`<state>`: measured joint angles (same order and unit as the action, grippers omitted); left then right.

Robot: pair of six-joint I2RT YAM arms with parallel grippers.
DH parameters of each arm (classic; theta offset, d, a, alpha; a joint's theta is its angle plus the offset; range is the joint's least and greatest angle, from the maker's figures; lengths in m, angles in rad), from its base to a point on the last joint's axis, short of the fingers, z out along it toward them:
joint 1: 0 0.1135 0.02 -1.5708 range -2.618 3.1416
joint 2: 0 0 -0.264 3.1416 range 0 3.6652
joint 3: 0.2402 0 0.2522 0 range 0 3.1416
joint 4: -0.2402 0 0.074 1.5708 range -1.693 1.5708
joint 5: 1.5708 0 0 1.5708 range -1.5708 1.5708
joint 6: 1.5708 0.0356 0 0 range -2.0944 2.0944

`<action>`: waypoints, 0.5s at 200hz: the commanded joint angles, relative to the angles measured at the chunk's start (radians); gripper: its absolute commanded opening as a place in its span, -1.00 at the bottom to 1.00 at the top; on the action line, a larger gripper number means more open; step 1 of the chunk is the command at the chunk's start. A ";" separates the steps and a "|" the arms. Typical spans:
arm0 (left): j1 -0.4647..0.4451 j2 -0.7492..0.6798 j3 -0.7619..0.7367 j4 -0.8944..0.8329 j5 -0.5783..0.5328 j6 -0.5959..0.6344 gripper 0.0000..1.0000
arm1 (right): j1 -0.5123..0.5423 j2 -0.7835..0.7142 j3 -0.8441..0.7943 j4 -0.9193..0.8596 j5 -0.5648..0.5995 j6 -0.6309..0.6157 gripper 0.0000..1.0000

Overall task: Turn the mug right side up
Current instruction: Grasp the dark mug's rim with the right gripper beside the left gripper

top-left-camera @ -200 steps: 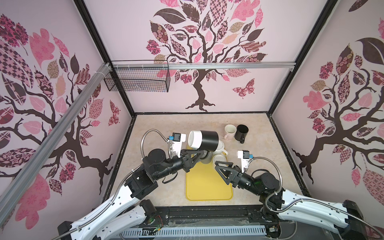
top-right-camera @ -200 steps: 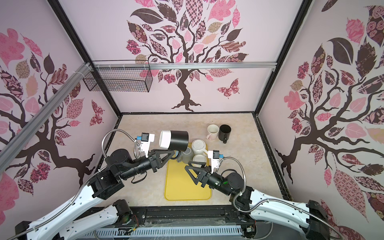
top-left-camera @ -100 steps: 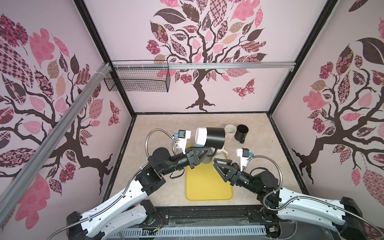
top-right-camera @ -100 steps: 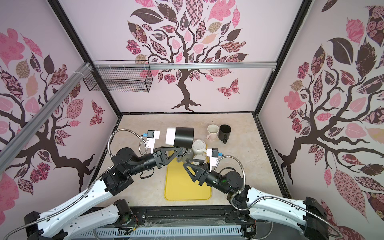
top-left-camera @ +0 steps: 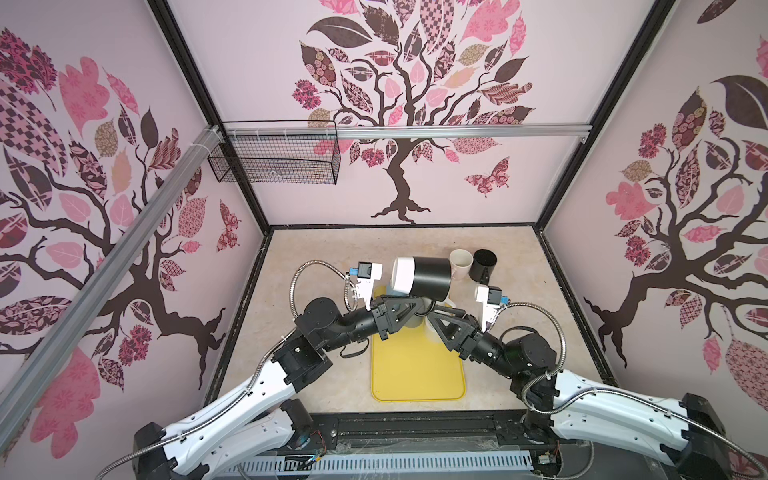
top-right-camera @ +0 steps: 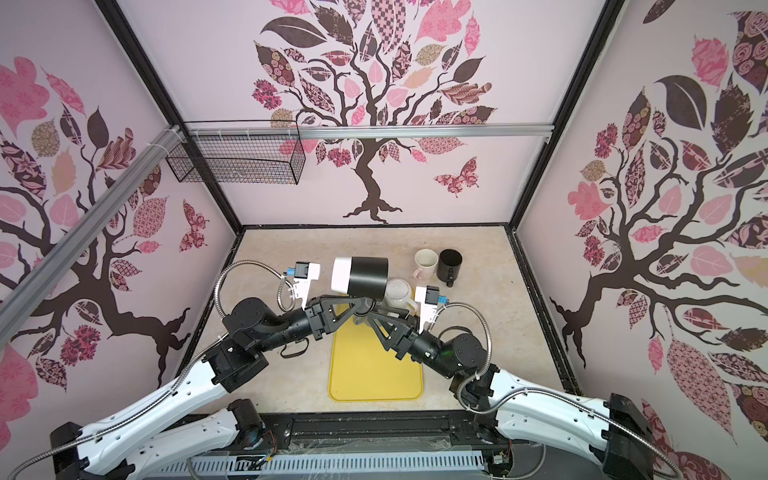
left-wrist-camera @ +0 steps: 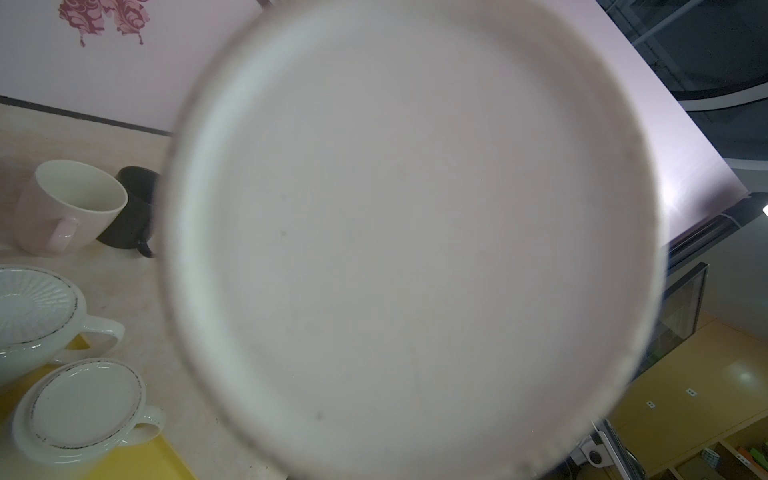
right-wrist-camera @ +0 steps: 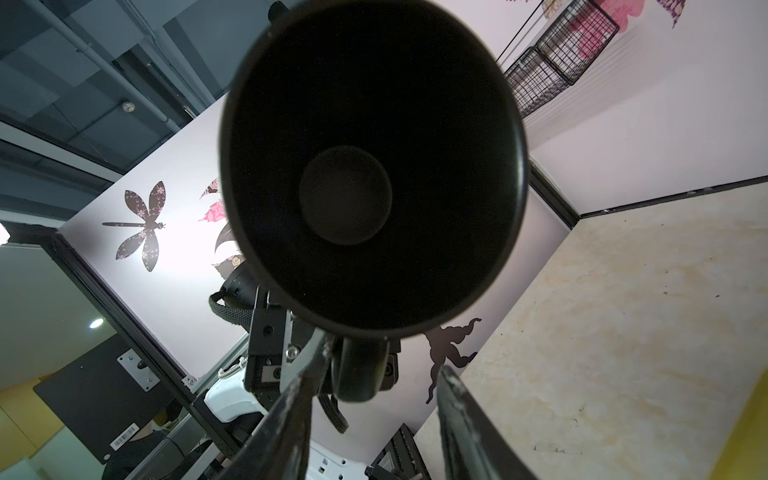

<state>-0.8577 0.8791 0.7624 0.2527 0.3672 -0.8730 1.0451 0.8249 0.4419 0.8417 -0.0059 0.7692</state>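
The mug (top-left-camera: 424, 278) is black with a white base and hangs on its side above the far end of the yellow mat (top-left-camera: 417, 374). My left gripper (top-left-camera: 415, 301) is shut on its handle from below. In the left wrist view the white base (left-wrist-camera: 411, 232) fills the frame and hides the jaws. In the right wrist view the mug's black mouth (right-wrist-camera: 370, 166) faces the camera, with the handle (right-wrist-camera: 361, 374) under it. My right gripper (right-wrist-camera: 374, 419) is open, its fingers (right-wrist-camera: 291, 415) either side of the handle's end without touching it. In a top view the right gripper (top-right-camera: 372, 316) meets the left gripper (top-right-camera: 360, 305) under the mug (top-right-camera: 363, 276).
A cream mug (top-left-camera: 461, 262) and a small black mug (top-left-camera: 484, 264) stand upright at the back right. A ribbed white mug (left-wrist-camera: 33, 307) and a plain white mug (left-wrist-camera: 83, 403) sit upside down at the mat's far end. A wire basket (top-left-camera: 274, 160) hangs on the back wall.
The left arm has carried the mug to the right, toward the middle. The right gripper has come up under the mug's handle, and its jaws have narrowed.
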 commanded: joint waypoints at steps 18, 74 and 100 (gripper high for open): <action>0.003 -0.029 -0.021 0.134 0.013 0.003 -1.00 | -0.021 0.033 0.066 0.066 -0.045 0.025 -0.04; 0.003 -0.028 -0.033 0.140 0.015 0.003 -1.00 | -0.033 0.058 0.083 0.095 -0.065 0.037 -0.19; 0.003 -0.023 -0.040 0.151 0.016 -0.002 -1.00 | -0.033 0.066 0.085 0.109 -0.068 0.041 -0.24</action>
<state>-0.8574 0.8780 0.7414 0.2687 0.3714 -0.8848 1.0176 0.8867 0.4854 0.8860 -0.0582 0.8047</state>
